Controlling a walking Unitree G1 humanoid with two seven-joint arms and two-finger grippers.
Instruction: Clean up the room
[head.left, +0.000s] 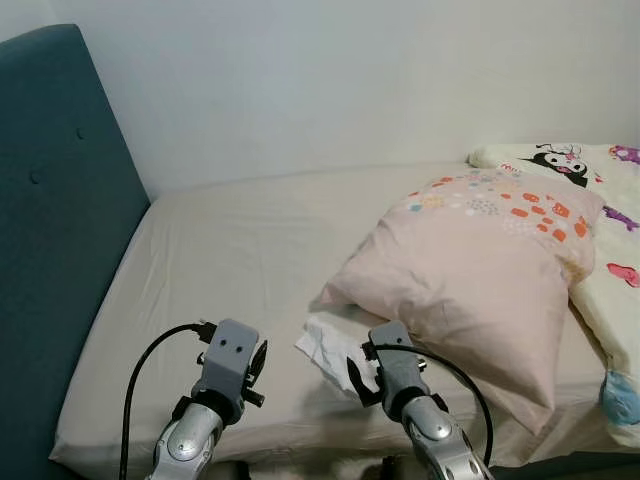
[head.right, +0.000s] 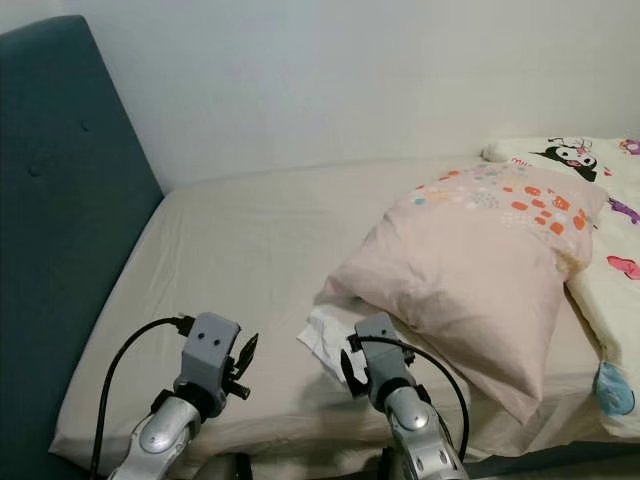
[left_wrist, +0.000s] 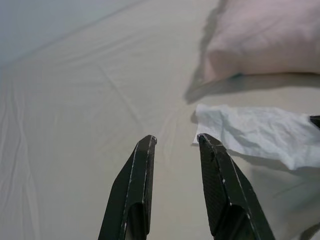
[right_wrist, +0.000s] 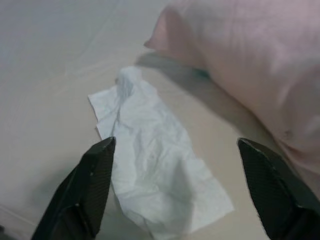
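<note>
A crumpled white tissue (head.left: 330, 347) lies flat on the beige bed sheet (head.left: 240, 260), just in front of the pink pillow (head.left: 480, 270). My right gripper (right_wrist: 177, 150) hovers right above the tissue (right_wrist: 150, 165), fingers spread wide open on either side of it, nothing held. My left gripper (left_wrist: 175, 142) hangs over bare sheet to the left of the tissue (left_wrist: 255, 132), its two black fingers a small gap apart and empty.
A teal padded headboard (head.left: 55, 240) stands along the left side of the bed. A cartoon-print blanket (head.left: 600, 220) lies at the right, behind the pillow. A white wall (head.left: 350, 80) runs along the far side.
</note>
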